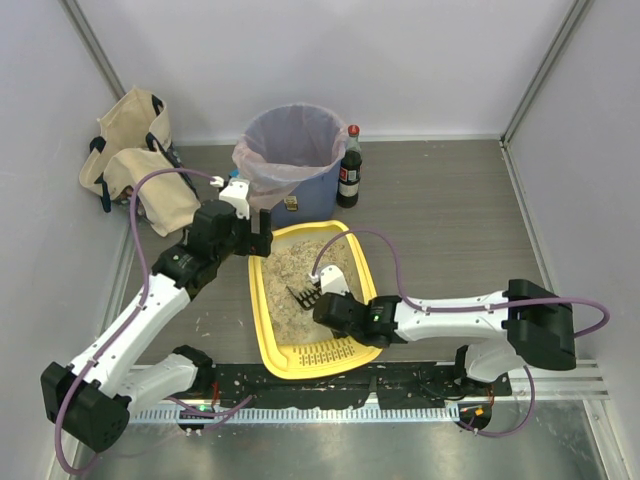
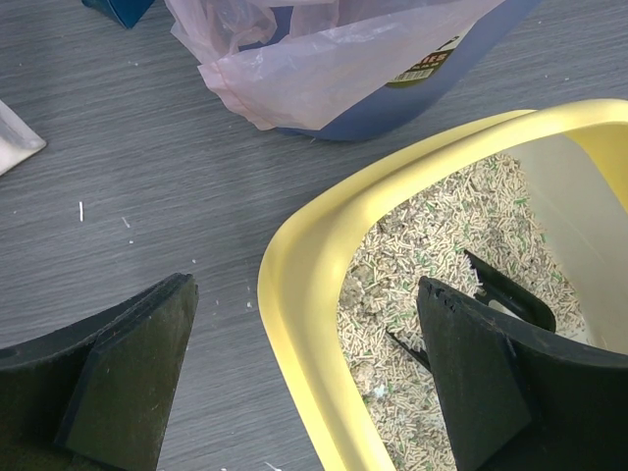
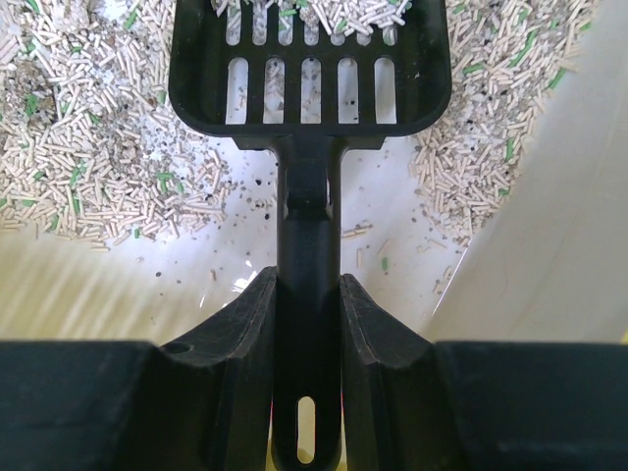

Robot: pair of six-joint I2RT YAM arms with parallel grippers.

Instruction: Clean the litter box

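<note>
The yellow litter box (image 1: 257, 312) lies at the table's centre, with beige pellets (image 1: 300, 262) inside and a slotted grille (image 1: 322, 352) at its near end. My right gripper (image 1: 328, 298) reaches into it and is shut on the handle (image 3: 309, 235) of a black slotted scoop (image 3: 309, 69). The scoop's head rests in the pellets (image 3: 88, 147) and holds some of them. My left gripper (image 1: 256, 240) is open at the box's far left corner. Its fingers (image 2: 128, 383) straddle the yellow rim (image 2: 294, 285) without touching it. The scoop (image 2: 508, 290) shows behind its right finger.
A round blue bin with a clear liner (image 1: 290, 150) stands just behind the box and also shows in the left wrist view (image 2: 392, 93). A dark bottle (image 1: 349, 168) stands to its right. A canvas bag (image 1: 130, 155) sits at the back left. Walls enclose the table.
</note>
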